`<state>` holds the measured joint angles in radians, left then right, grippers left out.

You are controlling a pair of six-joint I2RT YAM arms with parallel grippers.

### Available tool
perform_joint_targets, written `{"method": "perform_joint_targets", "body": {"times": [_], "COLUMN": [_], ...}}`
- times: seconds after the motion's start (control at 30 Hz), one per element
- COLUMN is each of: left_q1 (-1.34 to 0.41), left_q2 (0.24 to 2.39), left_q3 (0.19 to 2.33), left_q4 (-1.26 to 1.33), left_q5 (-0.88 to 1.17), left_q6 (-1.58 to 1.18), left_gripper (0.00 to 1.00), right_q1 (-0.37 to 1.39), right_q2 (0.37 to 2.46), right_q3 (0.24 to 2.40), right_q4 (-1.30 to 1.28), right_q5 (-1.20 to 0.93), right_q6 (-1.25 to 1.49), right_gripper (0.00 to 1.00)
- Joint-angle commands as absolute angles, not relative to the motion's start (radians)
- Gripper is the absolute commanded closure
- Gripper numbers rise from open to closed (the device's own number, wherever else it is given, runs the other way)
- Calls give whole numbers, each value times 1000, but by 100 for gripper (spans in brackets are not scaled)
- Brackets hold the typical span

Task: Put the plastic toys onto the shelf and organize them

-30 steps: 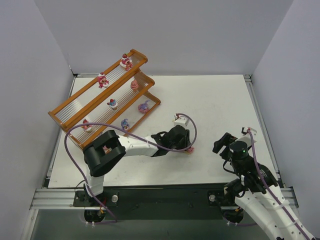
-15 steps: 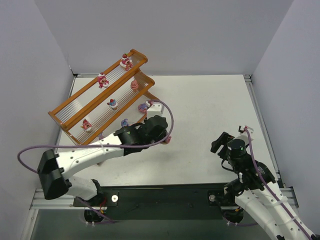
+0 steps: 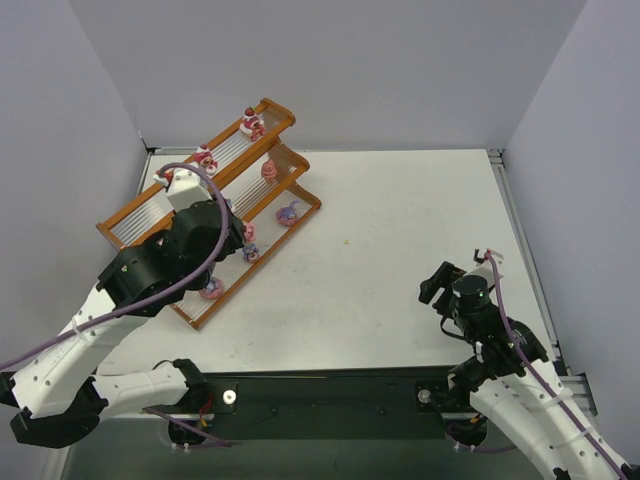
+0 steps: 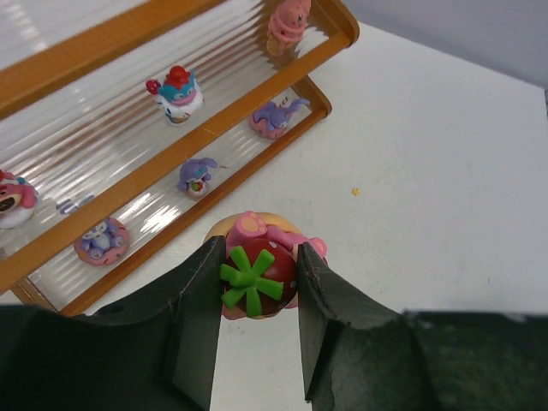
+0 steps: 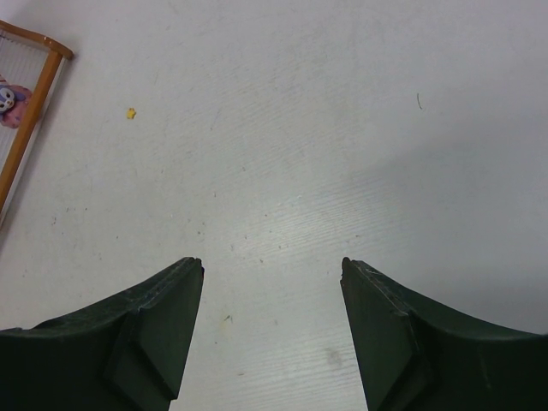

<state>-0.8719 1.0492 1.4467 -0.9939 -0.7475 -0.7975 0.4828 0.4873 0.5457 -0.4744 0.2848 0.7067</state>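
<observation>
The shelf [image 3: 150, 212] is an orange-framed three-tier rack with clear ribbed slats at the far left. Several toys stand on it, among them a red-topped cupcake [image 3: 250, 121], a pink one [image 3: 269, 170] and a purple one [image 3: 288, 213]. My left gripper [image 3: 230, 224] hangs over the middle of the lowest tier. In the left wrist view it [image 4: 257, 287] is shut on a pink toy with a strawberry top [image 4: 257, 276], above the table just in front of the shelf's front rail [image 4: 171, 224]. My right gripper [image 3: 437, 284] is open and empty over the table at the right.
A small yellow crumb [image 3: 346, 240] lies on the white table right of the shelf. Grey walls close in the left, far and right sides. In the right wrist view only the shelf's corner [image 5: 34, 86] shows at the far left.
My left arm has swung from the middle of the table leftwards to the shelf's middle, carrying the pink toy. The right arm has barely moved.
</observation>
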Motion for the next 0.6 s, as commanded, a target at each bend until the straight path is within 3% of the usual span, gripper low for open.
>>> {"method": "perform_joint_targets", "body": {"times": [0.0, 0.17, 0.33, 0.57], "left_q1": [-832, -720, -452, -177], "left_q2": [1026, 1029, 1101, 1126], "left_q3": [1575, 1660, 1703, 1671], "left_q4": [-1048, -1030, -991, -934], "left_q5": [-834, -819, -565, -393], "left_q6": [-761, -694, -640, -656], "left_gripper": [100, 100, 100, 100], "right_q1": [474, 474, 474, 474], "right_q2": [505, 511, 514, 503], "right_q3": [541, 541, 540, 543], "right_q4": [-457, -454, -440, -433], "right_q5": [287, 290, 259, 245], "right_q6": [706, 704, 701, 693], "right_gripper": [34, 34, 35, 35]}}
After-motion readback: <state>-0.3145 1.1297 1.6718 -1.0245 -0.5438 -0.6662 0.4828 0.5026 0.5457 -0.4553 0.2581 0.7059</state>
